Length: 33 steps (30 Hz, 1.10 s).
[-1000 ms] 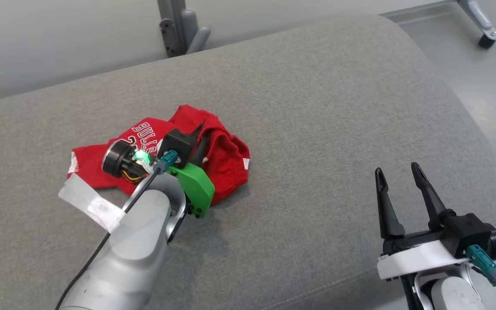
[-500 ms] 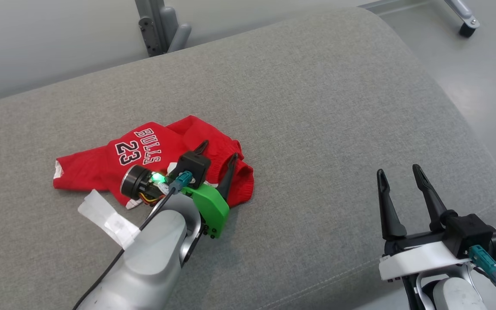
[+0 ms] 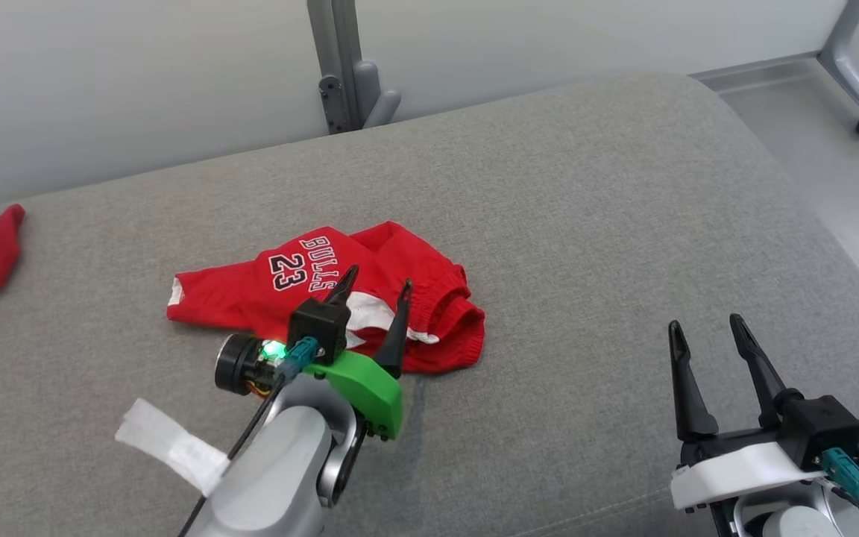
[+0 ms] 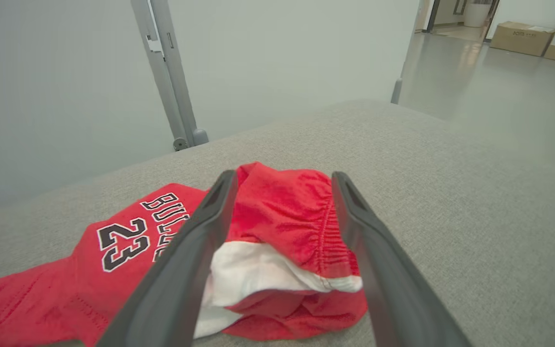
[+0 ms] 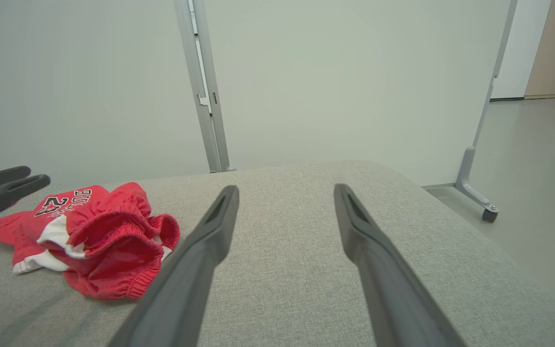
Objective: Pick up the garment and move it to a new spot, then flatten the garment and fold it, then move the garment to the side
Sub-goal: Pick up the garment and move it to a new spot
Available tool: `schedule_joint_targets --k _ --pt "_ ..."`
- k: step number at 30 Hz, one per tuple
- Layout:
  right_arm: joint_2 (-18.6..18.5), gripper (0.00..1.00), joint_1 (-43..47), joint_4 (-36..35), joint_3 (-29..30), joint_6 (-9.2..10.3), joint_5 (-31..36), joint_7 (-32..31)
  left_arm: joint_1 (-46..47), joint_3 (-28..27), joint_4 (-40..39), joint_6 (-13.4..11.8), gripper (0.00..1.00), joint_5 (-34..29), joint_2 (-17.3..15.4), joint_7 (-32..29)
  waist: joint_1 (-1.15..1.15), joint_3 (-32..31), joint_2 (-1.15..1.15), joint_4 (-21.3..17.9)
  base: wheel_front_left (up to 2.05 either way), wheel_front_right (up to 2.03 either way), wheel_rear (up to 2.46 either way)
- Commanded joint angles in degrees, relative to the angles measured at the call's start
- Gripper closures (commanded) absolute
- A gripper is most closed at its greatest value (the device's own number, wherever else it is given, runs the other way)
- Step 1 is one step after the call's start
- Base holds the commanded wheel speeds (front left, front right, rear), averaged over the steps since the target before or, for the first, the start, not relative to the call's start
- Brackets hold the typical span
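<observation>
Red garment (image 3: 250, 294) bunched on cushion (image 3: 586, 224), long axis roughly 9-to-3. Left gripper (image 3: 378, 277) splayed, empty, waistband (image 4: 325, 226) dead ahead at 12, way nearer. Right gripper (image 3: 705, 323) splayed too, garment out at 9.

You have the garment (image 3: 228, 298), red shorts printed BULLS 23 with white trim. It lies crumpled on the grey cushion (image 3: 586, 224), left of the cushion's middle, elastic waistband bunched toward the cushion's right end.
</observation>
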State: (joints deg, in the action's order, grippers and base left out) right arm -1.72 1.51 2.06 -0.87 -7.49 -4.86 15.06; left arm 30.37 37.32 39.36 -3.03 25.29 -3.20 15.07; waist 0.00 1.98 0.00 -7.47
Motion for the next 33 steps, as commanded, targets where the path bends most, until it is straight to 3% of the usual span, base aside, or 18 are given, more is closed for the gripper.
schedule_joint_targets --k 1,8,16,33 --pt "-0.2 0.0 0.7 0.0 0.3 0.0 0.5 0.2 -2.3 -1.1 -1.5 -0.8 0.0 -0.6 -1.0 0.1 0.0 -1.8 0.0 2.1 0.0 0.0 0.0" --pt "-0.2 0.0 1.0 -0.8 2.4 0.0 1.7 0.2 -12.0 -9.2 -12.8 -3.6 0.0 -3.6 -3.3 0.1 0.0 -3.2 0.0 4.3 0.0 0.0 0.0" --pt "-0.2 0.0 1.9 -1.1 3.9 0.0 1.9 0.2 -22.5 -17.1 -19.3 -4.6 0.0 -6.4 -4.0 0.1 0.0 -4.3 0.0 6.7 0.0 0.0 0.0" --pt "-0.2 0.0 4.2 0.0 3.3 0.0 0.6 0.2 -31.1 -24.8 -21.7 -1.5 0.0 -10.7 -1.6 0.1 0.0 -5.2 0.0 8.2 0.0 0.0 0.0"
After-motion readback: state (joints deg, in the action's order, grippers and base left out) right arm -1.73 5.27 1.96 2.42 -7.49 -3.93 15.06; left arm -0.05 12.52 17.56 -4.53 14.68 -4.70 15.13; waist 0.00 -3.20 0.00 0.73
